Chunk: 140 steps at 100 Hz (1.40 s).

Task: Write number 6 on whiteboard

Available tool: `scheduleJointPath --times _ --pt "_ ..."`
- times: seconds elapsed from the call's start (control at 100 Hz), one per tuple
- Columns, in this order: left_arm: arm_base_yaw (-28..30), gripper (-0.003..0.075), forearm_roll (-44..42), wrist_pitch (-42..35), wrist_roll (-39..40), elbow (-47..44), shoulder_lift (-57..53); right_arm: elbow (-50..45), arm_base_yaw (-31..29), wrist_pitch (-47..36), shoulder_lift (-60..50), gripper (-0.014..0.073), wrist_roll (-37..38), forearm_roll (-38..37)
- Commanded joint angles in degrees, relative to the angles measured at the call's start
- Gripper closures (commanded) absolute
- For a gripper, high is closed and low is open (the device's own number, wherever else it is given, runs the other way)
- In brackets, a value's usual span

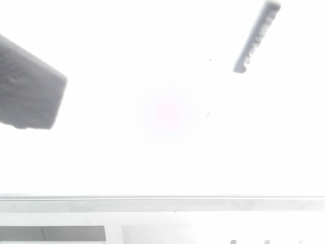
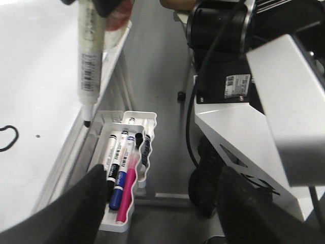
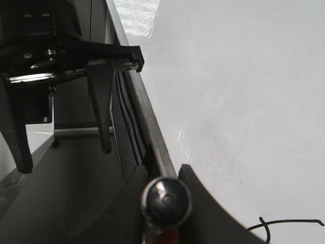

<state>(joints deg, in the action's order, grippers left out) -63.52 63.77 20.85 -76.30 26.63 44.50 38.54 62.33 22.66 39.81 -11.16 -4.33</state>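
Note:
The whiteboard [image 1: 162, 152] fills the front view, washed out by glare. A white marker [image 2: 89, 61] hangs tip down, its black tip close to the board's grey rail [image 2: 71, 152]. My right gripper [image 3: 165, 188] is shut on this marker, whose round end cap faces the camera. A thin black curved line, part of the number 6 [image 2: 7, 137], lies on the whiteboard [image 2: 35, 66]; its end also shows in the right wrist view as a line [image 3: 289, 222]. My left gripper [image 2: 161, 203] is open and holds nothing, off the board's edge.
A white tray [image 2: 147, 122] with several markers, black, blue and pink, hangs below the rail next to my left fingers. The robot's black and white base [image 2: 244, 101] stands close by. A blurred dark grey shape [image 1: 28, 89] juts in at the left of the front view.

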Motion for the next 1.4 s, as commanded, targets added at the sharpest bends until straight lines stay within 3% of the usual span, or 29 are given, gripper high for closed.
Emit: scheduleJointPath --times 0.0,0.62,1.0,1.39 --pt "-0.37 0.0281 2.41 -2.95 0.43 1.4 -0.77 1.99 0.15 -4.87 -0.22 0.0639 -0.35 -0.62" --pt "-0.37 0.0281 10.53 -7.42 -0.44 2.08 7.98 1.99 0.15 -4.31 2.69 0.0639 -0.35 5.53" --pt "-0.37 0.0282 25.34 -6.04 -15.06 3.9 9.01 1.99 0.15 -4.63 2.69 0.0639 -0.35 7.61" --pt "-0.37 0.0282 25.45 -2.07 -15.78 4.95 14.94 1.99 0.38 -5.7 5.98 0.0639 -0.35 13.87"
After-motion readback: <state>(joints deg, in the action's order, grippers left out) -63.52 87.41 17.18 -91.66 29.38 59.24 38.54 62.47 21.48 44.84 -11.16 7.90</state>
